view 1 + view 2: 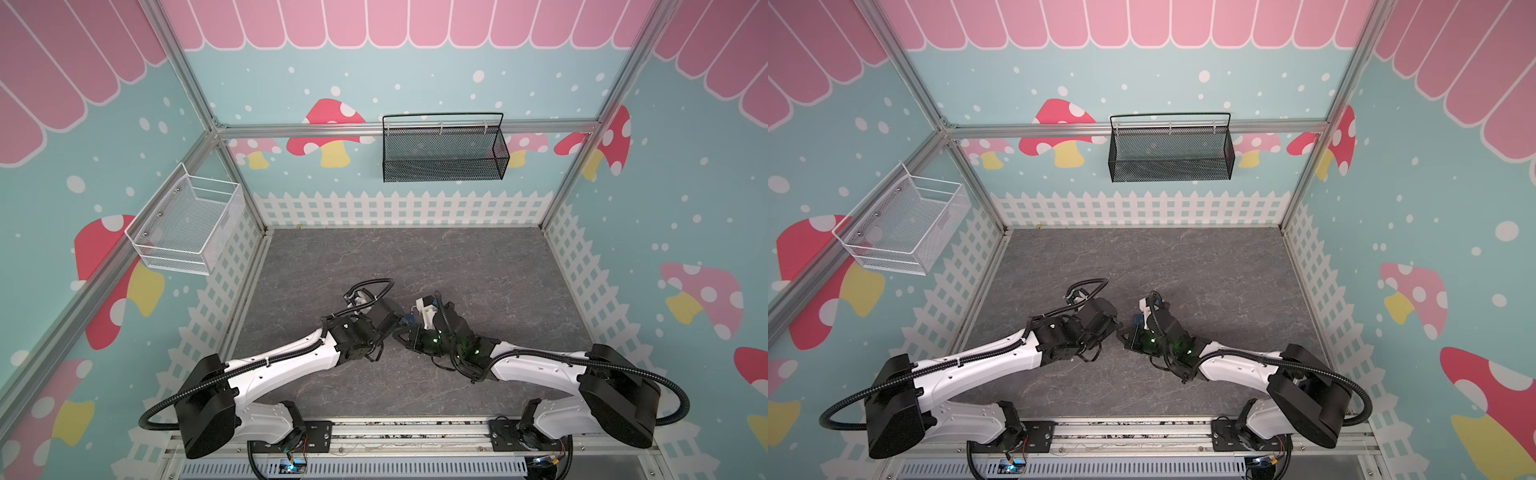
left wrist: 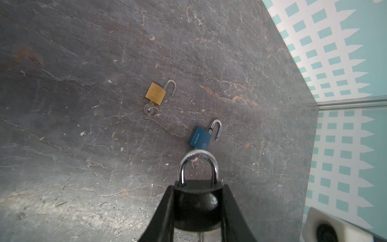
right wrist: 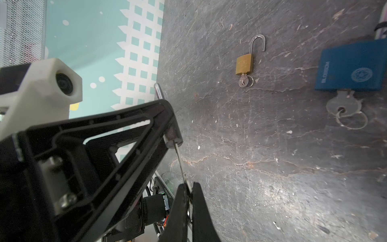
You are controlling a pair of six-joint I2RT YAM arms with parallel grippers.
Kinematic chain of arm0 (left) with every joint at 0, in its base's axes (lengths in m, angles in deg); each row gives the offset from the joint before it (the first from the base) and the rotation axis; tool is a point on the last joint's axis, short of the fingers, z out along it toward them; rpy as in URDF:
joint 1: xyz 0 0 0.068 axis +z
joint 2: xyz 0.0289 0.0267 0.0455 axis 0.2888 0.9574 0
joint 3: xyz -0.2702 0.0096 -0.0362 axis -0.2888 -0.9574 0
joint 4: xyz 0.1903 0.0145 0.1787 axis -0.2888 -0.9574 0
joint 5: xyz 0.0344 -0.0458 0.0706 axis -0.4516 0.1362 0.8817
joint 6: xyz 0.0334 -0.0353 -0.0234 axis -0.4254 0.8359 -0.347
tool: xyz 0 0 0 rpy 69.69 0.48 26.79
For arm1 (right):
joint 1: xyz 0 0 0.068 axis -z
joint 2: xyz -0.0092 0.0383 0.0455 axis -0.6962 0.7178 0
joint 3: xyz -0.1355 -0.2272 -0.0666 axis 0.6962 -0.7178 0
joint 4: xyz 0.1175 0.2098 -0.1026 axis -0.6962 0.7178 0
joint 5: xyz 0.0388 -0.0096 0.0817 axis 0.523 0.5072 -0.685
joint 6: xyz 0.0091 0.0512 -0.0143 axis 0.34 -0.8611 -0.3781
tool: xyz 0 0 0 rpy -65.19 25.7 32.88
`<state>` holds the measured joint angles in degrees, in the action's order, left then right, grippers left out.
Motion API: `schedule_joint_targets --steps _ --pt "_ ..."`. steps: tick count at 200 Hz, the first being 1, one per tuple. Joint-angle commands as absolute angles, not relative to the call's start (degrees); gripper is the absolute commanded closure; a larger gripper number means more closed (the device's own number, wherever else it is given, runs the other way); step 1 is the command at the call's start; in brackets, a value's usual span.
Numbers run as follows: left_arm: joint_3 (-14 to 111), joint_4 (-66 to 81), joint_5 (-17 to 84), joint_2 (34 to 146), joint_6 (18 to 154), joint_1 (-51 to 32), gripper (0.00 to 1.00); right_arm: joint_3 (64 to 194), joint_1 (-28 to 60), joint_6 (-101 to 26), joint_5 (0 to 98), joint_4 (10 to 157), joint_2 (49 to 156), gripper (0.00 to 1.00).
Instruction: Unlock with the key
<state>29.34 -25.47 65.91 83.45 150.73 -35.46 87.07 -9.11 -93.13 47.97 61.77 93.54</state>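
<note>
Wrist views — left gripper [image 2: 198, 187] clamps padlock [image 2: 196, 209]; right gripper [image 3: 189, 188], pointed toward it, pinches key [image 3: 180, 159] (inserted).

Black basket [image 1: 444, 170] — white basket [image 1: 183, 224]

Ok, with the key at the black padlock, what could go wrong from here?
1. The right end effector pinches the key only at its tips, with much blade showing; turning may slip or bend it.
2. The left end effector clamps the black padlock by its sides; torque could twist it loose.
3. The open blue padlock lies nearby; a dropped lock could knock it.
</note>
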Motion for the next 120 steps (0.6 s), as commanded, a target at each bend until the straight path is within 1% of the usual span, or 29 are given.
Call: schedule_joint_targets --steps 1,46,91,120 --pt "29.44 -26.43 65.46 81.42 150.44 -34.81 1.00 88.82 -10.08 -92.65 49.25 60.81 94.54 1.00" --pt "29.45 -26.43 64.70 81.34 150.05 -34.28 1.00 89.44 -10.89 -91.85 50.24 61.58 95.36 1.00" --pt "28.66 -26.43 64.44 80.93 150.18 -34.19 1.00 89.97 -10.89 -90.04 54.95 64.49 92.86 1.00" --pt "28.58 -26.40 64.65 80.61 150.08 -34.19 1.00 90.25 -10.85 -90.24 54.38 64.17 92.67 1.00"
